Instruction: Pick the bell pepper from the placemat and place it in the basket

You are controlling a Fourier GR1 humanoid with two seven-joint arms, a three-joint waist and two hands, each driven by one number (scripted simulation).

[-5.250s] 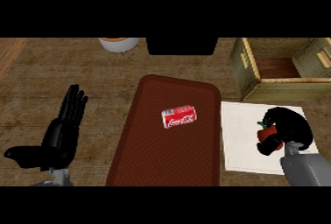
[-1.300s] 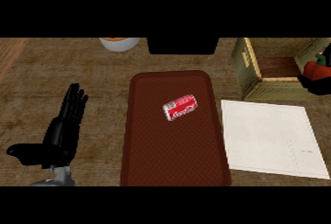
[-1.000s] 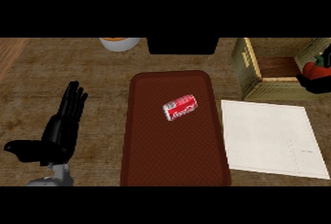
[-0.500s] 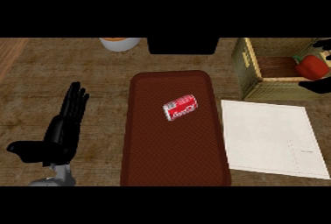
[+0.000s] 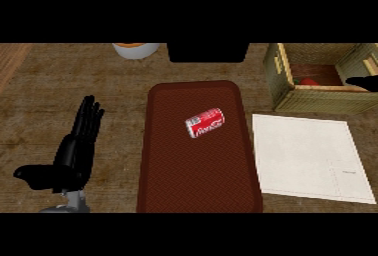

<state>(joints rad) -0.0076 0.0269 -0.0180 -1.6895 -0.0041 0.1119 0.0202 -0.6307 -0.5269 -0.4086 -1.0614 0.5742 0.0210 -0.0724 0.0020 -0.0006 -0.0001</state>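
Head view, nearest first: the left hand rests at the lower left of the wooden counter, fingers straight and together, thumb out. Beside it lies the long dark red tray, bearing a red soda can on its side, long axis tilted up-right. A white sheet lies right. Farther off, the bell pepper sits inside the basket; its orientation is unclear. The right hand shows only partly at the edge; its fingers cannot be read.

left hand: black, slim fingers | forearm: grey | right hand: black
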